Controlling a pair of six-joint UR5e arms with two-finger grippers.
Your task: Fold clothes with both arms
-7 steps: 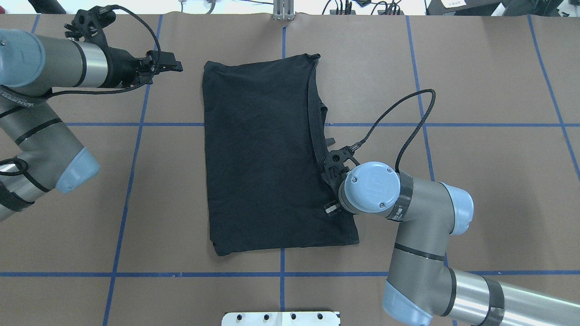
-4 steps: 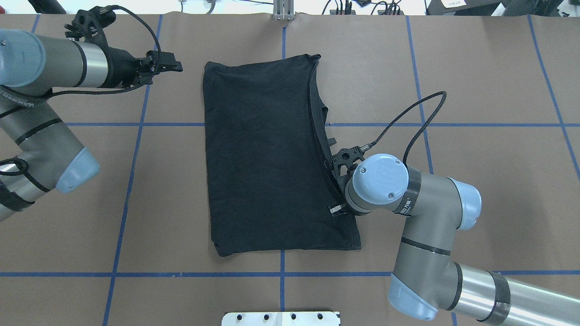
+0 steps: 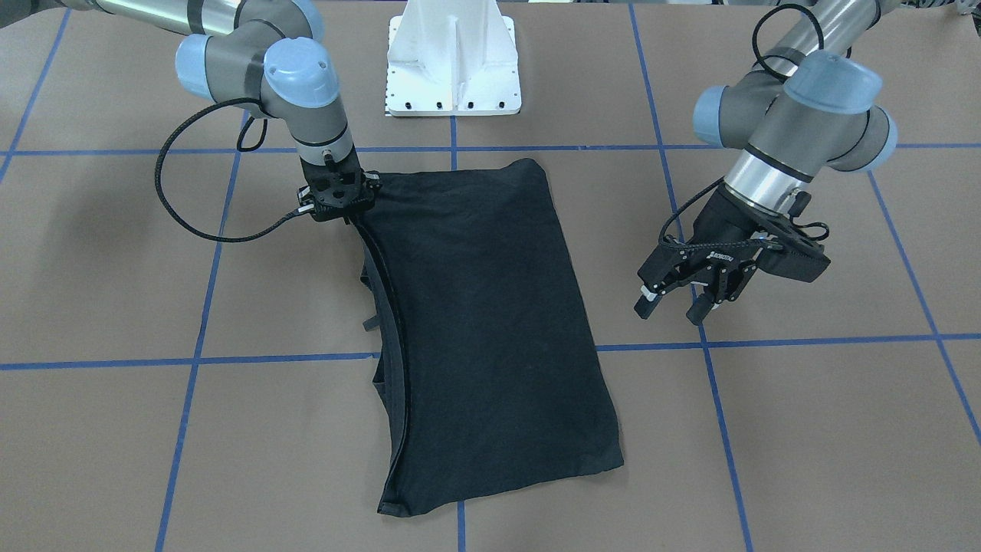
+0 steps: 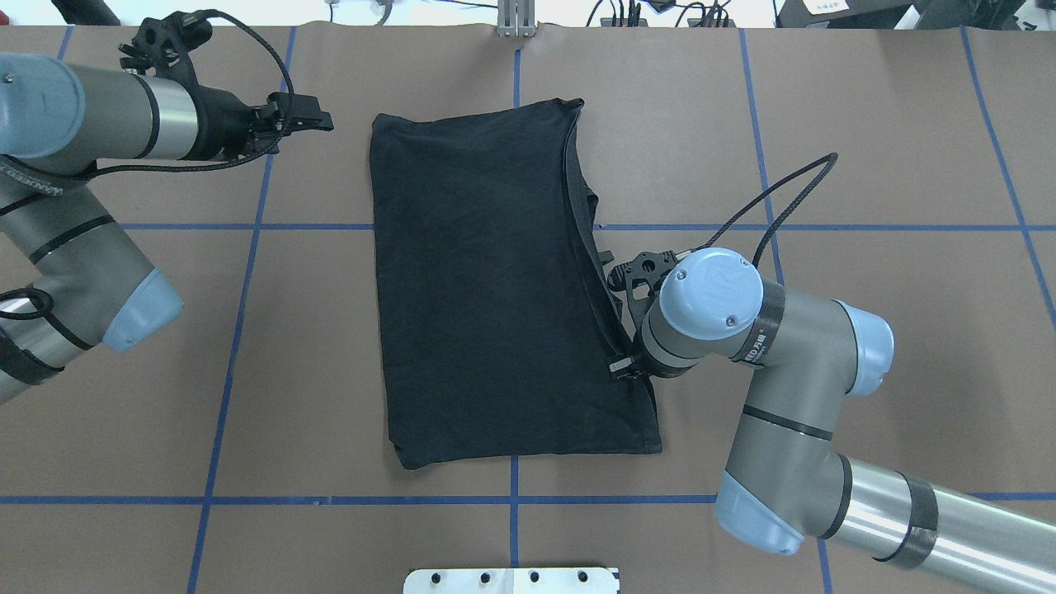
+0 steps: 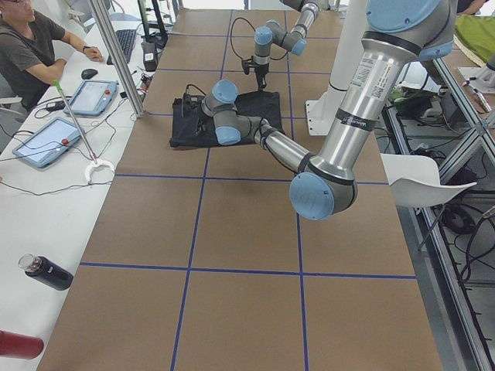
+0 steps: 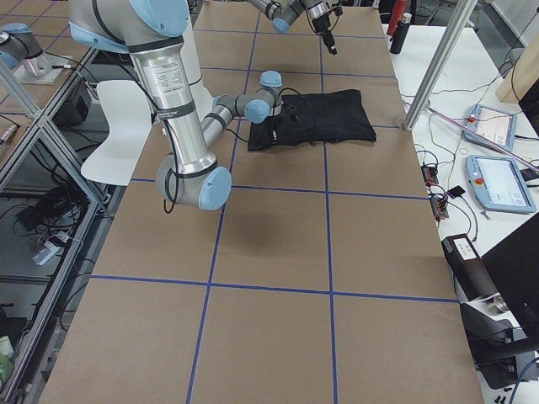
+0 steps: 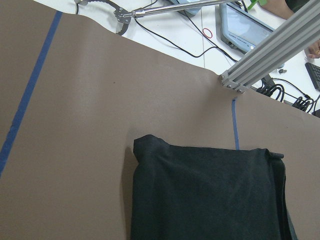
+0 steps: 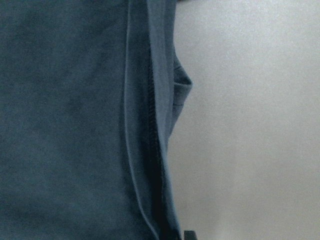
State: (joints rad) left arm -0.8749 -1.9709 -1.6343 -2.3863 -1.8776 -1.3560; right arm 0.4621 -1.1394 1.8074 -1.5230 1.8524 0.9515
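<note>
Brown table (image 4: 891, 124) with a blue tape grid (image 4: 907, 227) — a folded black T-shirt (image 4: 478, 289) lies flat on it.

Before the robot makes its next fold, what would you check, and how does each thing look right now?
1. The shirt lies flat on the table: ok.
2. The right claw sits at the shirt's edge: ok.
3. The right claw has hold of fabric: ok.
4. The left claw is open, off the shirt: ok.
5. Folded layers line up: not ok, fabric pokes out along one side.
</note>
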